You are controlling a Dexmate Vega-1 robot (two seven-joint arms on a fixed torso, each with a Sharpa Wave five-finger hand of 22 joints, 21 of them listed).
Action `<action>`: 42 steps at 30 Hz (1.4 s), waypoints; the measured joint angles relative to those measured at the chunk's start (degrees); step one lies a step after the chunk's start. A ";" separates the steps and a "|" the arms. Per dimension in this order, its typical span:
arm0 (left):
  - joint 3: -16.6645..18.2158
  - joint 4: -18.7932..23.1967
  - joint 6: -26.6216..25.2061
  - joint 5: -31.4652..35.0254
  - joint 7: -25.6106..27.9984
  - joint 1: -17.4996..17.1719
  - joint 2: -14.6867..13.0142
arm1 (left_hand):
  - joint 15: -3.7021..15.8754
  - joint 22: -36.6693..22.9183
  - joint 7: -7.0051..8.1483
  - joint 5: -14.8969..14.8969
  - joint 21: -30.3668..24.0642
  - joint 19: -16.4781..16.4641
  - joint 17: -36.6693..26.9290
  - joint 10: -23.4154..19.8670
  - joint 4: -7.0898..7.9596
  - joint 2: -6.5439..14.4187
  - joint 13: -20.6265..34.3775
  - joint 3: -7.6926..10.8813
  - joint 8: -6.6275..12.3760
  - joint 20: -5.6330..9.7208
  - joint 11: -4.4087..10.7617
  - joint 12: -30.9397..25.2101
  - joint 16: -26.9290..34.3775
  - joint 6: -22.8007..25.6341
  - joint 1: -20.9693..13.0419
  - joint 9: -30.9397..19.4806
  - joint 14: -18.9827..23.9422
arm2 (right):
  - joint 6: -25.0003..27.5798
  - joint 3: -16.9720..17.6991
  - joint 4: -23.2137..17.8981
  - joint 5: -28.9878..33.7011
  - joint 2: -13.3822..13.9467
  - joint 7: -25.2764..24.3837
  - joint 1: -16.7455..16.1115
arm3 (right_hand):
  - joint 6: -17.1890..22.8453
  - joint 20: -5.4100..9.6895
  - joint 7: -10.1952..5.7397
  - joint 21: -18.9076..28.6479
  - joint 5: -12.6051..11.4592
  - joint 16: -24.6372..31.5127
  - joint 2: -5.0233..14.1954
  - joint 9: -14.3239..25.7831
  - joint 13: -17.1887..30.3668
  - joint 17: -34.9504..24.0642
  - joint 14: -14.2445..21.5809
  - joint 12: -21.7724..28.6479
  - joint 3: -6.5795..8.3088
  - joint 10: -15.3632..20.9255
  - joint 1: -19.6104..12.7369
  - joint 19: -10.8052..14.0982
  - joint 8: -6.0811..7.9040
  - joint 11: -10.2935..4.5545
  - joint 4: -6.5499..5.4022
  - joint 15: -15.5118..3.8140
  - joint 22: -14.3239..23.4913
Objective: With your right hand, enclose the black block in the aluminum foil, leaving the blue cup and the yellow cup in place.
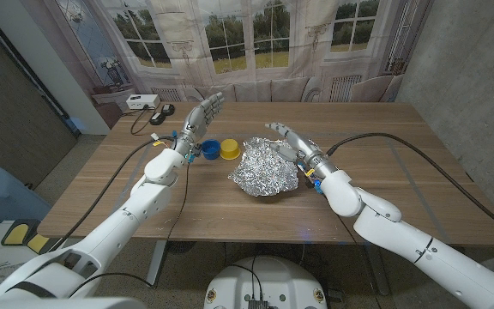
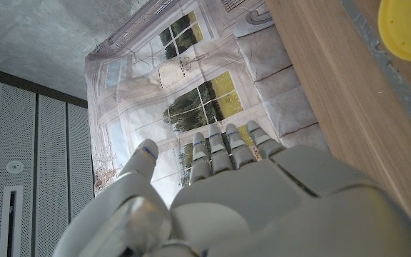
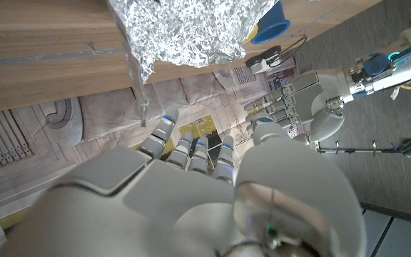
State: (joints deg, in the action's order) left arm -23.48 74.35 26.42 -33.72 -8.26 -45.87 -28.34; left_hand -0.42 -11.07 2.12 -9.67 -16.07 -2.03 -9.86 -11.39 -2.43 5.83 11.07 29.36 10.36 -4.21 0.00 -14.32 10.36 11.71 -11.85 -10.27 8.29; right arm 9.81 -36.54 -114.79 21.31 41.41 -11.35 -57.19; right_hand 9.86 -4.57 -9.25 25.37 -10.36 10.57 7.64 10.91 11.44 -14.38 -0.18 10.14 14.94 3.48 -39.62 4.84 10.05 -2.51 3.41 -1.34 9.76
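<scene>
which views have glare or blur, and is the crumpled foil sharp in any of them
Head view: crumpled aluminum foil is sharp, with bright speckled highlights. Right wrist view: the foil stays crisp, while the right hand close to the lens is soft. Left wrist view: the left hand is blurred.

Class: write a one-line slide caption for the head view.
Right hand open beside crumpled foil; blue cup and yellow cup nearby.

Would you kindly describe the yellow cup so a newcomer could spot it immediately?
Start at the crumpled aluminum foil mid-table. Just to its left, towards the left hand, two small cups sit side by side. The yellow cup is the one nearer the foil; the blue cup sits beyond it.
</scene>
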 measured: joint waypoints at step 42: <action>0.13 -1.36 -1.39 -1.97 -2.34 1.34 0.76 | 0.00 0.01 0.53 -0.29 0.40 0.40 -0.01 0.92 0.78 0.30 -0.01 -0.31 0.00 -1.02 0.30 0.84 0.01 -0.69 1.20 0.15 -0.61 | 19.96 -15.97 -0.94 22.56 -1.91 28.01 13.08 | -11.52 -6.96 -2.93 -7.65 -0.29 0.00 -2.34 0.02 -0.25 3.20 -7.57 0.21 -2.84 -11.88 6.04 -4.59 0.01 -0.86 1.43 3.70 -0.02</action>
State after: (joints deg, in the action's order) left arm -23.34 72.98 25.04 -35.68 -10.60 -44.53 -27.58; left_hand -0.42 -11.06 2.65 -9.96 -15.67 -1.62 -9.87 -10.47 -1.65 6.13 11.06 29.05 10.36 -5.23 0.29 -13.49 10.37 11.02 -10.64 -10.12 7.68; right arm 29.77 -52.51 -115.72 43.87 39.50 16.66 -44.11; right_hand -1.66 -11.53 -12.18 17.72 -10.65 10.57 5.30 10.93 11.19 -11.18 -7.74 10.35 12.10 -8.40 -33.58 0.25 10.06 -3.38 4.84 2.36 9.74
